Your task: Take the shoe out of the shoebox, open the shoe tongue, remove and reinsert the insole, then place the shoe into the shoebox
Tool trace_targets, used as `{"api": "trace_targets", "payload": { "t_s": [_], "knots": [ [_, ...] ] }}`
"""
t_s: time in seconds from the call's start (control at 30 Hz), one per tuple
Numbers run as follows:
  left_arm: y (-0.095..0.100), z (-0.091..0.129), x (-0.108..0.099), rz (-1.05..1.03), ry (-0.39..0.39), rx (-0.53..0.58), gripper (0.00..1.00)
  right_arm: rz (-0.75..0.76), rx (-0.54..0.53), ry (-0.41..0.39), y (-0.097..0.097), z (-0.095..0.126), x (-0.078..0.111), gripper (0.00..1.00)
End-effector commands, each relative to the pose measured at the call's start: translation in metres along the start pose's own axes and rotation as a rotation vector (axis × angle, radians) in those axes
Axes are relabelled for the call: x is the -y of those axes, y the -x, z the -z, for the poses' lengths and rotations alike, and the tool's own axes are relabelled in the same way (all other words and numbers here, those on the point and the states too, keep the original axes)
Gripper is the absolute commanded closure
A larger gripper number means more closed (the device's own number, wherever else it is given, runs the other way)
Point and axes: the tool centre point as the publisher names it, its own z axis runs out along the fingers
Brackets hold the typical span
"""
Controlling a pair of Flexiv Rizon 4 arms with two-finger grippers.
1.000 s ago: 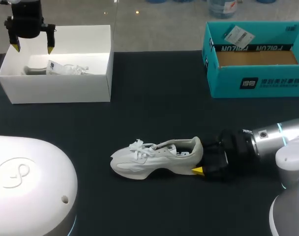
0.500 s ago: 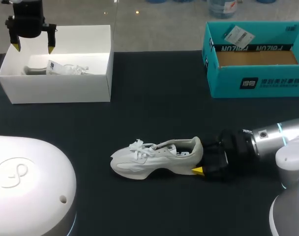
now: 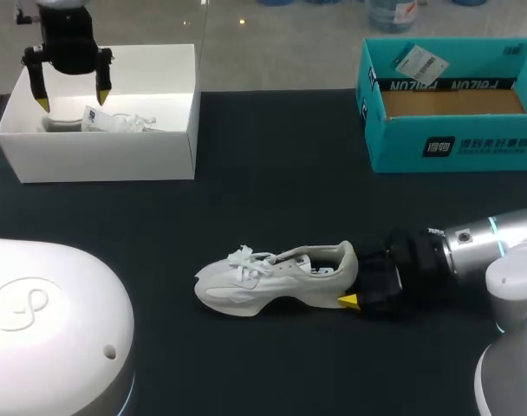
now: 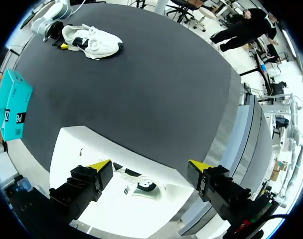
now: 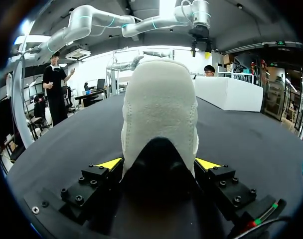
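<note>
Shoe (image 3: 276, 276), white, upright on your desk (image 3: 272, 173); your right tool (image 5: 159, 163) pinches its heel. Your left tool (image 3: 72, 97), fingers spread, hangs over the white box (image 3: 107, 156).

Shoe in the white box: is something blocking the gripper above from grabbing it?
No, nothing visible. The left gripper hangs open above the white box, and the shoe lies uncovered below it.
</note>
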Motion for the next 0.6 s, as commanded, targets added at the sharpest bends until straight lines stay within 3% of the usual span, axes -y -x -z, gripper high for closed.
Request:
{"api": "trace_targets", "payload": {
  "t_s": [0.03, 0.13, 0.43, 0.6],
  "knots": [
    [-0.002, -0.010, 0.032, 0.267, -0.042, -0.016, 0.00, 0.000, 0.002, -0.002, 0.000, -0.005, 0.006, 1.00],
    [-0.003, -0.011, 0.051, 0.321, -0.107, -0.014, 0.00, 0.000, 0.002, -0.002, 0.000, -0.005, 0.006, 1.00],
    [0.006, -0.006, 0.123, 0.474, -0.148, -0.048, 0.00, 0.000, 0.002, -0.002, 0.000, -0.005, 0.006, 1.00],
    [0.006, -0.006, 0.123, 0.474, -0.148, -0.048, 0.00, 0.000, 0.002, -0.002, 0.000, -0.005, 0.006, 1.00]
  ]
}}
